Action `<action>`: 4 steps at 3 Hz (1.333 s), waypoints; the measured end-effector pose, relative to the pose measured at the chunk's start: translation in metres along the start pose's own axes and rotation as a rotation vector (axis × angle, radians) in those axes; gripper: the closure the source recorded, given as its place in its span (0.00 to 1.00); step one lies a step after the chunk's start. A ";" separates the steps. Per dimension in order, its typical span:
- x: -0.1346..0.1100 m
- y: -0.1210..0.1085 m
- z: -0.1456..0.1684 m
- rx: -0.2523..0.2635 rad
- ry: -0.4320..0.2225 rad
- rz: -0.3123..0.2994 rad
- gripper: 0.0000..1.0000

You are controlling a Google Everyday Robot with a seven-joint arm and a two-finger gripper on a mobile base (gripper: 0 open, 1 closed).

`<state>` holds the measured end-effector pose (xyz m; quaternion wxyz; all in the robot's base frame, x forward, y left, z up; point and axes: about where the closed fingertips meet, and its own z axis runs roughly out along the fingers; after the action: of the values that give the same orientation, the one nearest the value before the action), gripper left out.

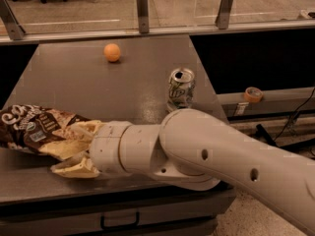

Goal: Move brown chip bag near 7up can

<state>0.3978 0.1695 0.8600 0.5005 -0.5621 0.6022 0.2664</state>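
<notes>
The brown chip bag [34, 127] lies flat at the left front of the grey table [74, 82], its pale cream-yellow end pointing right. My gripper [74, 149] reaches in from the right at the table's front edge. It is open, with one finger [87, 128] above and one below the bag's pale end, which lies between them. The 7up can [181, 88] stands upright, slightly dented, near the table's right edge, well to the right of the bag and just behind my arm.
A small orange ball [112, 52] sits at the back middle of the table. A railing with metal posts [142, 4] and glass runs along the far edge. A tape roll [253, 94] lies on a lower ledge right of the table.
</notes>
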 end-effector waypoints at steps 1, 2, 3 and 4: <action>0.006 -0.002 0.004 -0.003 0.019 0.012 0.64; 0.018 -0.027 -0.016 0.105 0.068 0.056 0.87; 0.033 -0.058 -0.050 0.259 0.134 0.073 1.00; 0.049 -0.079 -0.089 0.403 0.204 0.094 1.00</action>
<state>0.4516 0.0528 0.8671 0.5263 -0.4463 0.7160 0.1056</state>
